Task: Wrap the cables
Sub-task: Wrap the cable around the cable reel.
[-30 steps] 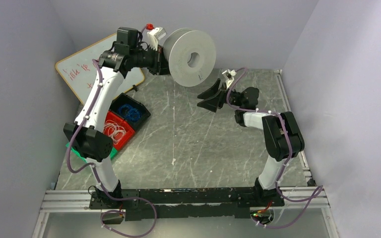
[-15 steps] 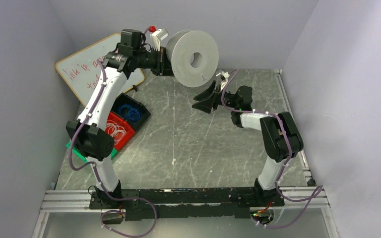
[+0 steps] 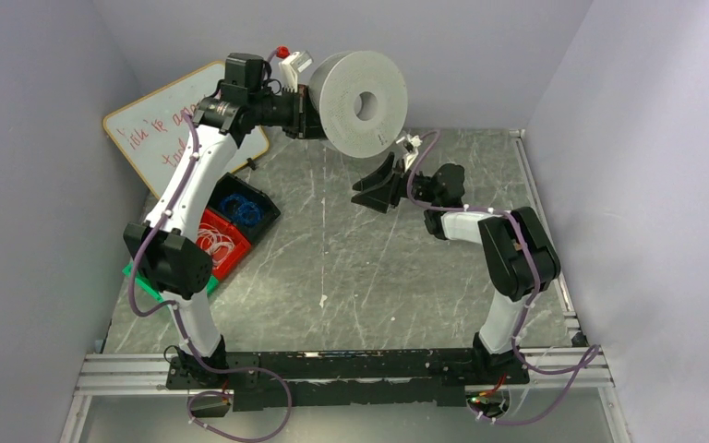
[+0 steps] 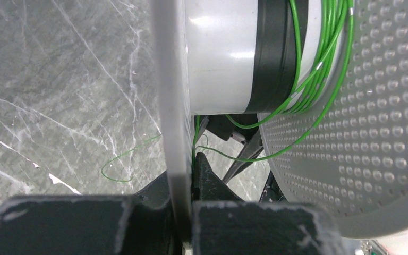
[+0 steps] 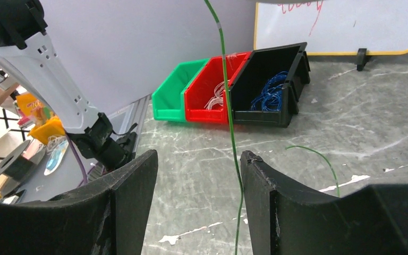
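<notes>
Hair-thin green wire [image 4: 311,79] loops loosely round the grey plastic spool [image 3: 362,101], whose flange the left gripper [image 4: 183,178] clamps. One strand hangs inside the wide-spread right gripper [image 5: 199,159]. Light, springy and slippery, it probably wants pinching on that strand.

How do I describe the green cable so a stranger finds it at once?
Find the big grey spool held high by the left gripper. A hair-thin cable loops around its core, and one strand hangs through the open right gripper. It alone is green; the coils in the bins are blue or whitish.
</notes>
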### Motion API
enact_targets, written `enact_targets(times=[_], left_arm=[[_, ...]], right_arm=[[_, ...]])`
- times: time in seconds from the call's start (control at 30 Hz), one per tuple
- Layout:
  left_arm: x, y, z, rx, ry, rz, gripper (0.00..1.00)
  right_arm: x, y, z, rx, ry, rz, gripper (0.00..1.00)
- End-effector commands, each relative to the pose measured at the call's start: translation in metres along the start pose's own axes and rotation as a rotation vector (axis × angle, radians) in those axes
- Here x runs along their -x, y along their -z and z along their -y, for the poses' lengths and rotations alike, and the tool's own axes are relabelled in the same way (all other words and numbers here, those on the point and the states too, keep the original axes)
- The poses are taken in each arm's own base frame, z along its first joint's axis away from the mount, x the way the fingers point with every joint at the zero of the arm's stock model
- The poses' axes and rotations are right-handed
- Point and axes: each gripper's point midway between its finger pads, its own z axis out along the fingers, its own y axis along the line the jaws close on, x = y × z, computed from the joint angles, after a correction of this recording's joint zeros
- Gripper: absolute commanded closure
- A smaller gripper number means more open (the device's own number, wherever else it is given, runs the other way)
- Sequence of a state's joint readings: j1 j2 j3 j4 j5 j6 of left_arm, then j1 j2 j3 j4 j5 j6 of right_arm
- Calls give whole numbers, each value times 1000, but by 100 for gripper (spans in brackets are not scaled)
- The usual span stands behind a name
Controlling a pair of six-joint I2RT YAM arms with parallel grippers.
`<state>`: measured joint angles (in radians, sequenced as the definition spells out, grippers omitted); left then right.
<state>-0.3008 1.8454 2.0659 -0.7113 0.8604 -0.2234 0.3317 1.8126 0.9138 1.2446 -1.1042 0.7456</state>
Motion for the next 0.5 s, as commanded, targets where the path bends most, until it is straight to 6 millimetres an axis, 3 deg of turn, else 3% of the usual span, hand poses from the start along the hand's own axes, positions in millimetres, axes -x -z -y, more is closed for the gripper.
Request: enact_targets(times=[0.0, 0.07, 0.13, 0.2, 0.33, 0.47], left_arm=[[17, 1, 29, -110, -55, 40, 98], [18, 1, 30, -116, -52, 40, 98], [17, 0, 31, -122, -46, 38, 98], [18, 0, 31, -123, -42, 39, 98], [18, 1, 33, -124, -40, 38, 98], [22, 9, 29, -61, -68, 53, 98]], right_arm=[[6, -8, -9, 45, 52, 20, 39], [4, -9, -8, 43, 41, 19, 41], [3, -10, -8, 49, 30, 15, 50], [2, -12, -9, 58, 15, 9, 64], [1, -12, -7, 63, -9, -7, 100], [5, -5, 8, -6, -76, -29, 100]])
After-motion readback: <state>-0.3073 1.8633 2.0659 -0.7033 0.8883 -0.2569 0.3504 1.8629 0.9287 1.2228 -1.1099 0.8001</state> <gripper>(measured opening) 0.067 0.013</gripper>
